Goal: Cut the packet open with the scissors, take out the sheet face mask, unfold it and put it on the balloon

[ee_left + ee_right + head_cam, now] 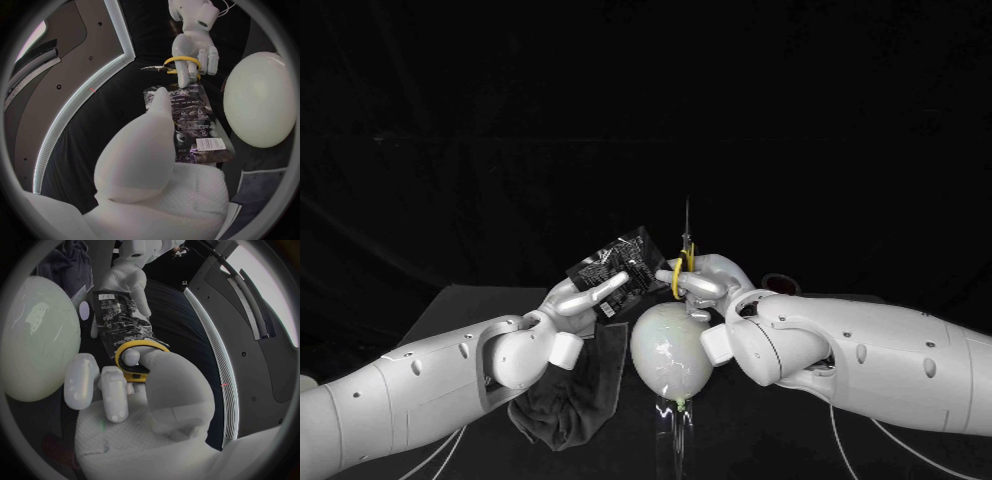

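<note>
My left hand (583, 300) holds a black face mask packet (620, 264) up above the table; the packet (187, 120) has white print and a barcode label. My right hand (711, 280) grips yellow-handled scissors (684, 262) whose dark blades point straight up, close beside the packet's edge. In the right wrist view the yellow scissor handle (139, 356) rings a finger of my right hand (134, 385) and meets the packet (122, 322). A pale whitish balloon (672, 348) stands upright on a clear stand between my two arms, below both hands.
A dark grey cloth (574, 405) lies on the table under my left forearm. The balloon's clear stand (678, 440) rises from the table's front. A small dark red object (776, 285) sits behind my right wrist.
</note>
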Controlling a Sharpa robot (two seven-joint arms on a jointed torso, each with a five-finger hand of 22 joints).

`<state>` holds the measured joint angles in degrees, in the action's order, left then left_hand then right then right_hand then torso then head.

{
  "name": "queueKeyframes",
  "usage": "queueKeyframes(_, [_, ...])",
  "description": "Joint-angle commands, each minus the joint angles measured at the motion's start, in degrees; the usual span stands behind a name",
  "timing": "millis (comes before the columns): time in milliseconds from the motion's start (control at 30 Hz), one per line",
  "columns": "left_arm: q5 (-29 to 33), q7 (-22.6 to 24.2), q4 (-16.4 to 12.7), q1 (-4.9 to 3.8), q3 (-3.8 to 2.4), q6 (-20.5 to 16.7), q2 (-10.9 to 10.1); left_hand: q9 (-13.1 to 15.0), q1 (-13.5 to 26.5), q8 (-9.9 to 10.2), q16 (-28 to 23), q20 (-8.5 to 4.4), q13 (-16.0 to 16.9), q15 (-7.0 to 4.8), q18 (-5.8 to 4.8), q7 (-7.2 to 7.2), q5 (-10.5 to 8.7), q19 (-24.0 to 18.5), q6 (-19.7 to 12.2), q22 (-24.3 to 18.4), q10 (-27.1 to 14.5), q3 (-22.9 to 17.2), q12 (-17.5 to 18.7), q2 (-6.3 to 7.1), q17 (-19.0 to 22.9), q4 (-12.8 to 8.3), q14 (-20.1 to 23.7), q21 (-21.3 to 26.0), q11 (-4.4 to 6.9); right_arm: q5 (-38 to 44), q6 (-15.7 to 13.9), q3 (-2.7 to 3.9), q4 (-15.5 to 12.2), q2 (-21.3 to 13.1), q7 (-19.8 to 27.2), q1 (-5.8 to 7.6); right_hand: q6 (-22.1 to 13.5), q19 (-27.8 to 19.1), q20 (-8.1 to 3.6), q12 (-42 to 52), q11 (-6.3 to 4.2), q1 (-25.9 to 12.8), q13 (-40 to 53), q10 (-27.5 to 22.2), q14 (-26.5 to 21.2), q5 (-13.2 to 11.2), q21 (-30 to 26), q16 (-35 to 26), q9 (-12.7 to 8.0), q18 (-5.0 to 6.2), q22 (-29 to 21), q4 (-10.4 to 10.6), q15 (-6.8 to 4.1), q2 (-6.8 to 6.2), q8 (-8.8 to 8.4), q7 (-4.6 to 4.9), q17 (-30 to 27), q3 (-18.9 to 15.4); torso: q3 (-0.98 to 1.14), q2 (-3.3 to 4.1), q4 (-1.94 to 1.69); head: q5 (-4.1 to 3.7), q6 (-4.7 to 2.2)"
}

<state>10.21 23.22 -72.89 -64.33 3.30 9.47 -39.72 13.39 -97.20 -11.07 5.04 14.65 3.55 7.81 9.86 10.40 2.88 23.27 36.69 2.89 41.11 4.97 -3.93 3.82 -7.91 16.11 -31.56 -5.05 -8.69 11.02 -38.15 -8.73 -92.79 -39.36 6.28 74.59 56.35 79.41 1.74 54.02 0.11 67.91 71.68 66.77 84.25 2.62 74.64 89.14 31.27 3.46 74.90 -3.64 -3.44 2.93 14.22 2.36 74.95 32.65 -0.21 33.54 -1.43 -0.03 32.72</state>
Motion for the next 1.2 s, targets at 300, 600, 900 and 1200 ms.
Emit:
queueKeyframes(300, [3.49, 2.72, 0.15, -0.03, -0.20, -0.82, 1.26, 1.30, -1.16, -1.87, 1.18, 0.20, 0.31, 0.27, 0.71, 0.25, -0.13, 3.05, 4.57, 0.24, 5.47, -0.11, -0.70, -2.84, -0.83, -0.69, -3.72, -1.06, -0.31, 0.06, 0.86, 0.28, -0.73, 0.50, 0.33, -0.29, 0.01, 0.02, -0.28, 26.50, -1.95, -0.04, 10.34, 21.31, 5.37, 0.18, -0.33, 0.19, 17.81, 0.62, 3.78, -0.02, -1.60, 0.29, 11.09, 0.17, 13.38, 0.53, -0.06, -0.11, -0.02, -0.35, -0.35])
queueKeyframes(600, [4.26, 3.83, 0.08, -0.04, -0.36, -2.30, 1.52, 2.90, -5.33, -6.24, 6.68, 1.95, 0.40, 0.74, 0.67, -0.38, -0.22, 21.15, 14.51, 2.40, 18.15, -6.19, -3.68, -11.69, -3.90, -0.08, -18.92, -7.22, -0.71, -0.34, 0.72, 0.31, 0.24, 0.75, -0.15, -0.34, -0.14, -0.38, -0.28, 26.74, -1.93, -0.07, 10.56, 21.36, 5.30, 0.17, -0.94, 0.06, 18.01, 0.77, 3.36, -0.20, -1.60, 0.25, 11.14, 0.20, 13.08, 0.82, -0.09, -0.05, -0.13, -0.46, -0.42])
queueKeyframes(900, [3.24, 3.64, -0.31, -0.07, -0.42, -7.83, 1.30, 4.94, -5.03, -8.70, 9.24, 0.25, 0.05, -1.88, 0.69, -0.84, -0.08, 27.69, 17.21, 3.27, 26.44, -12.60, -2.31, -11.05, -5.45, 0.38, -26.61, -10.48, 1.72, -2.10, 0.75, 0.31, 1.03, 0.23, 1.18, -0.31, -0.88, -2.13, -0.18, 26.65, -1.70, -0.93, 10.59, 21.26, 4.79, 0.17, -3.55, -0.82, 18.29, 1.39, 1.58, 0.15, -1.42, 0.07, 10.81, 0.48, 11.03, 1.29, -0.02, -0.02, -0.06, -0.40, -0.25])
queueKeyframes(1200, [2.08, 2.66, -1.25, -0.87, -0.57, -11.99, 0.96, 5.63, -3.59, -9.08, 9.71, -0.49, 0.08, -2.40, 0.66, -0.95, -0.05, 28.91, 17.38, 3.54, 28.48, -15.54, -1.39, -9.54, -5.90, 0.25, -28.29, -11.42, 2.07, -3.72, 3.15, 0.27, 1.77, -1.74, 3.60, -0.11, -3.50, -6.57, 0.61, 15.01, -0.23, -3.66, 1.92, 17.66, 2.74, 0.11, -10.48, -4.50, 14.20, 2.72, -3.05, 2.51, -0.35, -2.42, 4.77, 2.04, 3.96, -0.51, 0.03, -0.12, 0.02, -0.61, -0.28])
